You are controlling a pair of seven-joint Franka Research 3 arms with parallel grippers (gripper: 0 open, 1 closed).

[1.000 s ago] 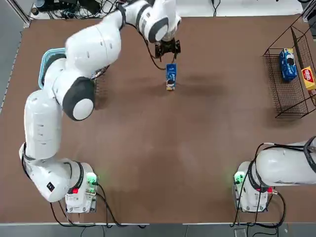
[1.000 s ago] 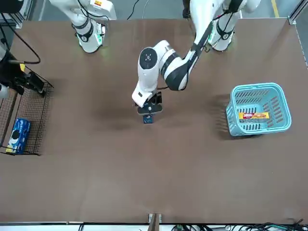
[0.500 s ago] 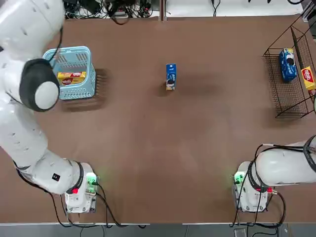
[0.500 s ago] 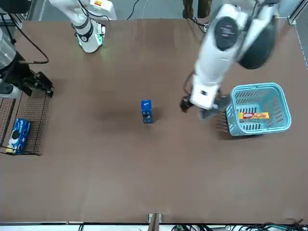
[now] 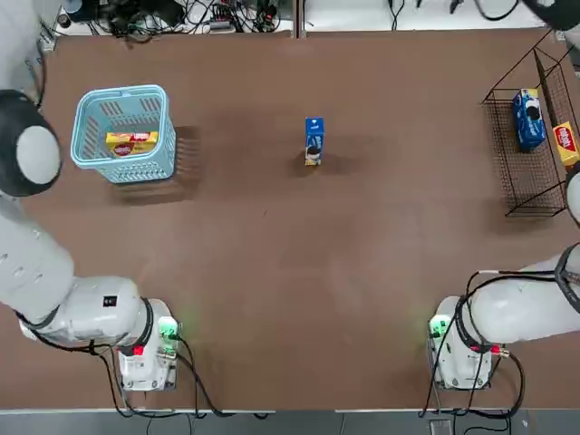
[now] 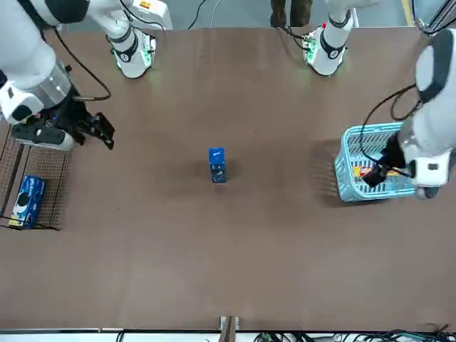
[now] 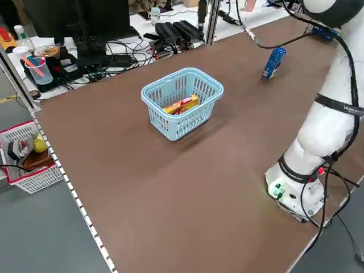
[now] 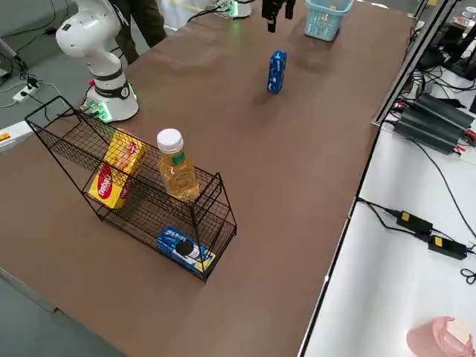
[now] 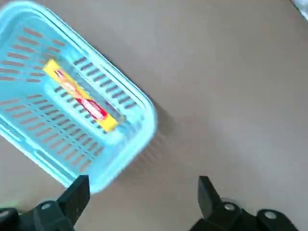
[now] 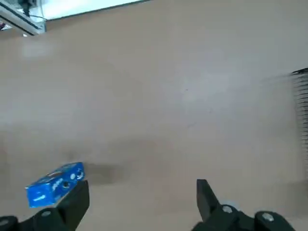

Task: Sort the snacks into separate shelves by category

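One blue snack packet (image 5: 314,140) stands upright alone in the middle of the table, also seen in the front view (image 6: 216,164) and the right wrist view (image 10: 55,184). A yellow-orange snack (image 5: 131,142) lies in the light-blue basket (image 5: 91,149). The black wire shelves (image 5: 507,136) at the right edge hold a blue packet (image 5: 528,118) and a yellow one (image 5: 566,145). My left gripper (image 6: 381,169) hovers open at the basket's inner side, empty, with the basket ahead of its fingers (image 9: 77,192). My right gripper (image 6: 96,130) is open and empty, just off the shelves (image 6: 35,178).
A bottle of amber drink (image 8: 175,167) stands upright on the rack's upper tier between the two packets. Cables and power bricks lie beyond the far table edge. Bare brown tabletop surrounds the standing blue packet.
My left gripper released the blue packet in the middle and swung across to the basket. My right gripper has moved away from the shelves toward the table's middle.
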